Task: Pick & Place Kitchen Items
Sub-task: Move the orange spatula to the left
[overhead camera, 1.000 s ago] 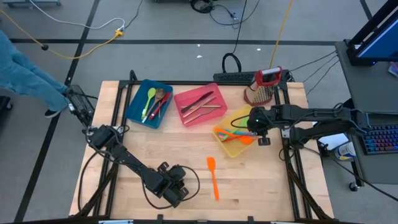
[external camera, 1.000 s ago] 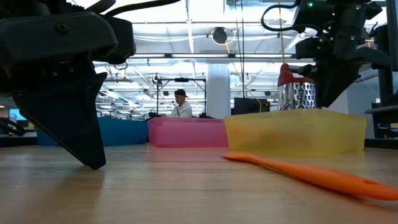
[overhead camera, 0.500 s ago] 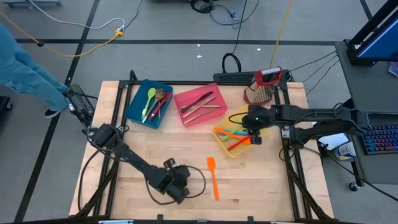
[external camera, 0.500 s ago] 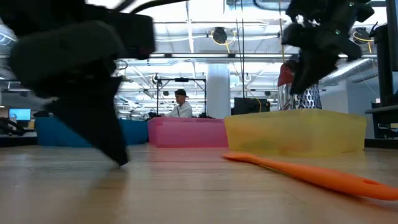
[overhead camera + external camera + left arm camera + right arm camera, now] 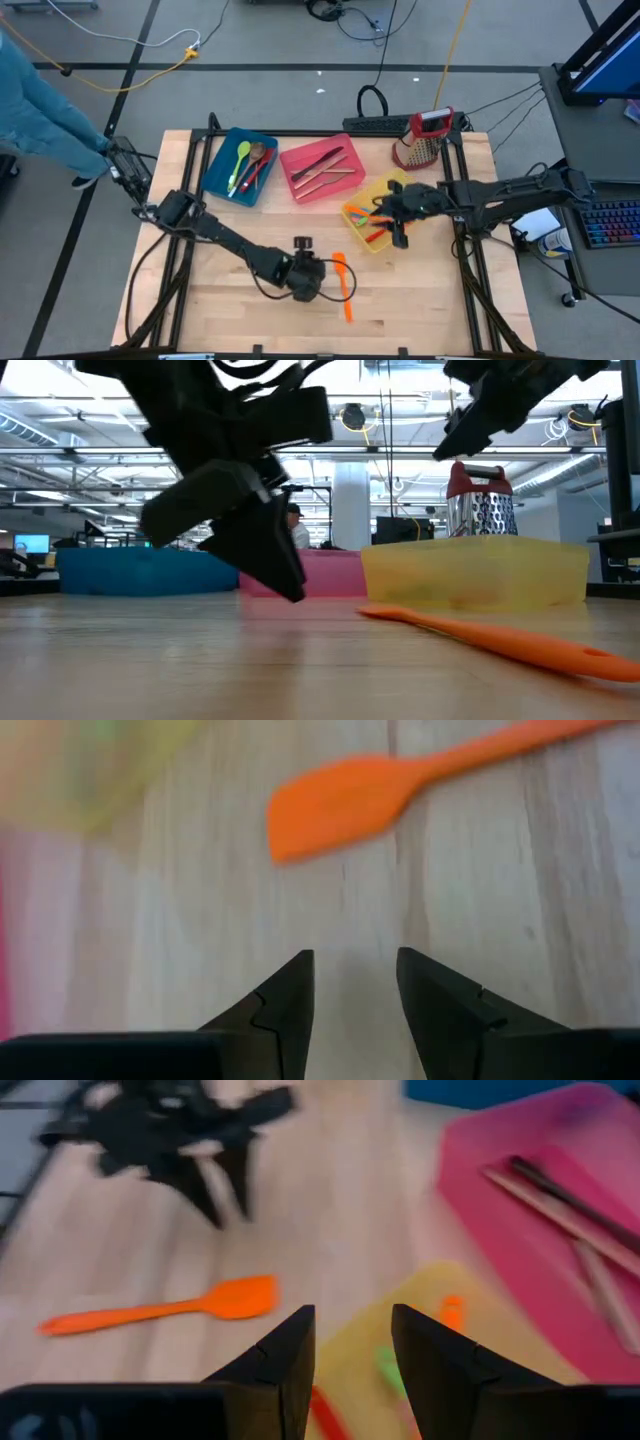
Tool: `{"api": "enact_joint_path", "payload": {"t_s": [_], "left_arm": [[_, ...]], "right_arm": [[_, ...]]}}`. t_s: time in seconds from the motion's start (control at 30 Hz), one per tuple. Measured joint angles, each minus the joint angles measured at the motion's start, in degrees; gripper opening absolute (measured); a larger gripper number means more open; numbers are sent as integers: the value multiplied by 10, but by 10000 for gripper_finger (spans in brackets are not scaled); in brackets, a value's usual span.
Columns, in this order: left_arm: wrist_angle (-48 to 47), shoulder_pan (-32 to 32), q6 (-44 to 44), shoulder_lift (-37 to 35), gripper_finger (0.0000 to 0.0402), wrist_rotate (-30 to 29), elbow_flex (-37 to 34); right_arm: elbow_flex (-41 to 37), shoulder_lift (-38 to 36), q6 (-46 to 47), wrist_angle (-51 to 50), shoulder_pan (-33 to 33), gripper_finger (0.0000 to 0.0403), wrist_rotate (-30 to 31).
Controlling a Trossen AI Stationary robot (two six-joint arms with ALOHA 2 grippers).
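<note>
My left gripper, fingers parted and empty, hovers at nine o'clock of the slim orange silicone spatula lying on the wooden table; my right gripper gapes, empty, over the yellow plastic bin.

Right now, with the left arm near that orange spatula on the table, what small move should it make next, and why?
Probably ease the left gripper forward and down over the orange silicone spatula. Its fingers are open and empty, and the spatula's blade lies on the bare wood just ahead of them, the only utensil outside the bins.
</note>
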Motion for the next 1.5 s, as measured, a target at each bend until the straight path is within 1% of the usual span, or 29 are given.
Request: {"api": "enact_joint_path", "payload": {"t_s": [0.07, 0.27, 0.37, 0.43, 0.53, 0.63, 0.77, 0.93, 1.03, 1.17, 1.33, 1.5], "left_arm": [[23, 10, 52, 0, 149, 0, 0], [89, 34, 229, 0, 149, 7, 0], [113, 44, 315, 0, 149, 22, 0], [123, 52, 381, 0, 149, 59, 0], [134, 69, 487, 0, 149, 146, 0], [160, 88, 539, 1, 150, 211, 0], [182, 117, 546, 1, 150, 252, 0], [213, 143, 565, 17, 150, 333, 1], [213, 152, 571, 33, 150, 354, 7], [187, 163, 567, 43, 150, 377, 17], [180, 183, 518, 43, 150, 411, 17], [140, 211, 448, 43, 150, 463, 17]], "right_arm": [[0, 0, 14, 1, 28, 128, 4], [0, 3, 55, 3, 96, 128, 62], [0, 6, 70, 4, 116, 128, 62], [0, 7, 84, 4, 125, 128, 63], [0, 13, 112, 11, 132, 128, 63], [0, 24, 136, 26, 137, 128, 63], [0, 41, 144, 35, 142, 128, 63], [0, 62, 161, 38, 142, 128, 61], [0, 71, 169, 40, 143, 128, 61], [0, 79, 171, 42, 144, 128, 61], [0, 81, 168, 42, 144, 128, 61], [0, 81, 167, 44, 144, 128, 61]]}}
